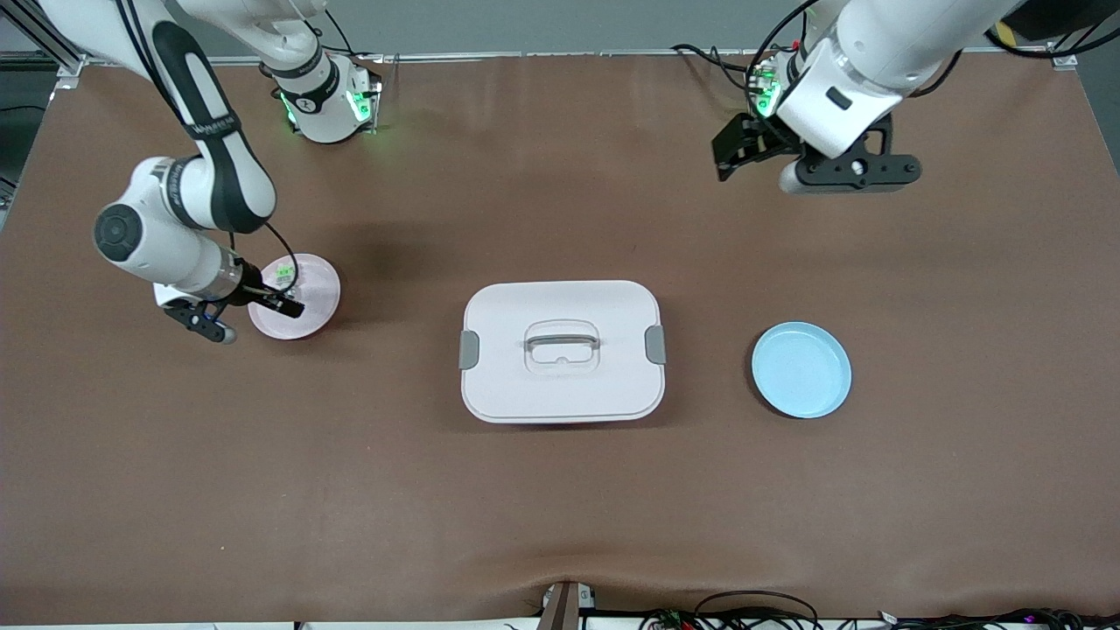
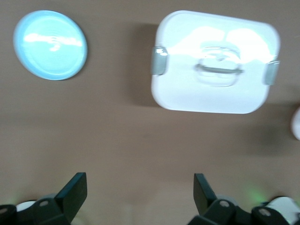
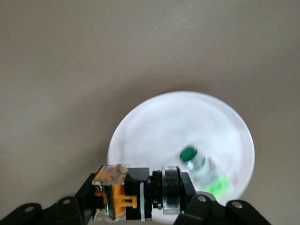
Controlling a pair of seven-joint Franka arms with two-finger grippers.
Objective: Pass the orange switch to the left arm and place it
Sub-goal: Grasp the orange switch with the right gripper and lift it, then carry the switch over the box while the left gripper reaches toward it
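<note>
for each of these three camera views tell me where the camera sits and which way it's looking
Front view: high across the table, facing both arms, box at centre.
Left wrist view: on the left arm, looking down at the box and blue plate; left gripper fingers open.
Right wrist view: on the right arm, above the pink plate; right gripper holds the orange switch.
Shared: the box appears in front and left wrist views.

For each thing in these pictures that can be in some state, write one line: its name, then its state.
box: lid on, resting mid-table.
orange switch: held off the table, over the pink plate.
right gripper: shut on the orange switch.
left gripper: open, empty, moving over bare table.
pink plate: holds a green-and-white component.
blue plate: empty.
</note>
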